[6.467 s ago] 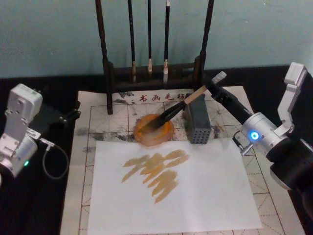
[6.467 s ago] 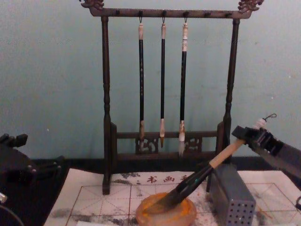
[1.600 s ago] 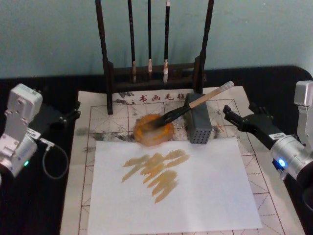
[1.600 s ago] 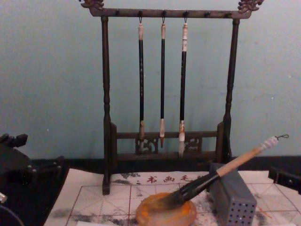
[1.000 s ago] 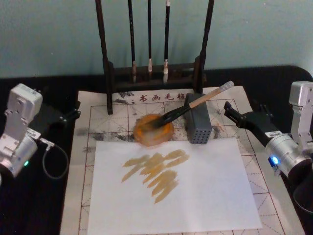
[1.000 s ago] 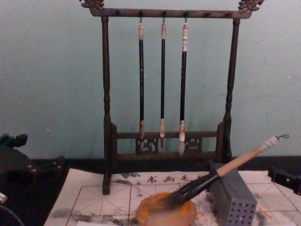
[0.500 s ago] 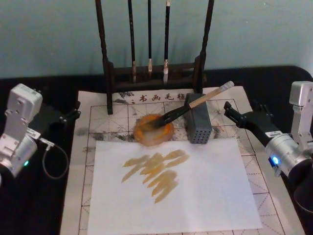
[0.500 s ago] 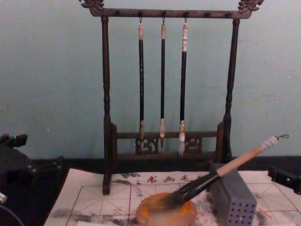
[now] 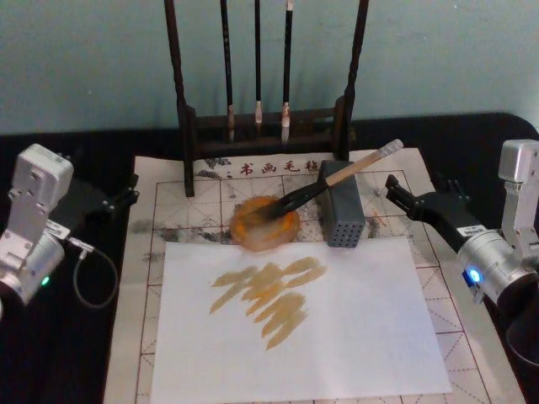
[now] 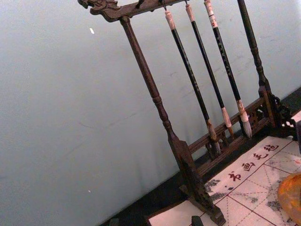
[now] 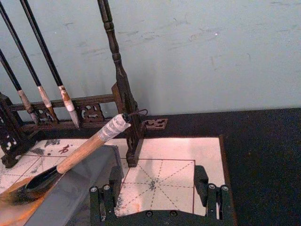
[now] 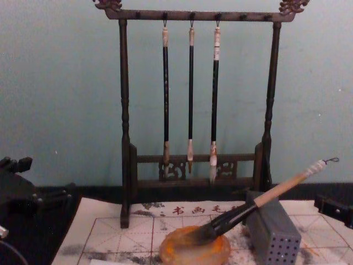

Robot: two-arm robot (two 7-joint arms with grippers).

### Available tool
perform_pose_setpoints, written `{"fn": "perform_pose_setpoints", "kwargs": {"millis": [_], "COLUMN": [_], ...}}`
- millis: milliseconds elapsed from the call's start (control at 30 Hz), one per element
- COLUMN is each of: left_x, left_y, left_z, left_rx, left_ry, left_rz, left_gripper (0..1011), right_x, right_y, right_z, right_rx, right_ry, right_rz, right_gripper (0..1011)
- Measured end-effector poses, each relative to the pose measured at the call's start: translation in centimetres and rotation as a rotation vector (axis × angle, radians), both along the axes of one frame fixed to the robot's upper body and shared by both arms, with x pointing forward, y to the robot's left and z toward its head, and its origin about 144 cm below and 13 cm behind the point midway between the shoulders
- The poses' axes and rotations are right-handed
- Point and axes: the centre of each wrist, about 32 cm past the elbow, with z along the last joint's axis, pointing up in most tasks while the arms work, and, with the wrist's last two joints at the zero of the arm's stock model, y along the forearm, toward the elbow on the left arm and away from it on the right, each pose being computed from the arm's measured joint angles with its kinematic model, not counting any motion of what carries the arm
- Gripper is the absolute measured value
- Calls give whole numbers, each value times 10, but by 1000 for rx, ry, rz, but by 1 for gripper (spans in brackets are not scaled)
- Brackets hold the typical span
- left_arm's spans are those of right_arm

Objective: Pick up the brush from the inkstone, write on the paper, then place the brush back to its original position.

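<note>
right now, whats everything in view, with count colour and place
brush: 1, pale handle, dark bristles; bristles in the inkstone, handle leaning on the grey block
inkstone: 1, orange-amber; back part of the gridded sheet
grey block: 1, grey, perforated; right of the inkstone
paper: 1, cream with red grid; under everything
white sheet: 1, white with ochre strokes; on the gridded paper, near side
brush rack: 1, dark wood; at the back
thin brushes: 3, dark handles; hanging on the rack
left gripper: black; parked at the paper's left edge
right gripper: black, fingers open; right of the block, holding nothing
</note>
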Motion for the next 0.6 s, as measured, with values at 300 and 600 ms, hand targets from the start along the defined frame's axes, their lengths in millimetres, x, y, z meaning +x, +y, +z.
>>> {"fn": "perform_pose_setpoints", "kwargs": {"millis": [300, 600], "left_x": [0, 0], "left_y": [0, 0], "left_z": [0, 0], "left_rx": [0, 0], "left_ry": [0, 0], "left_rz": [0, 0], "left_gripper": [1001, 1001], "right_x": [0, 0], "right_y": [0, 0], "right_z": [0, 0], "right_rx": [0, 1], "right_ry": [0, 0], "right_rz": [0, 0], "right_gripper": [1000, 1000]}}
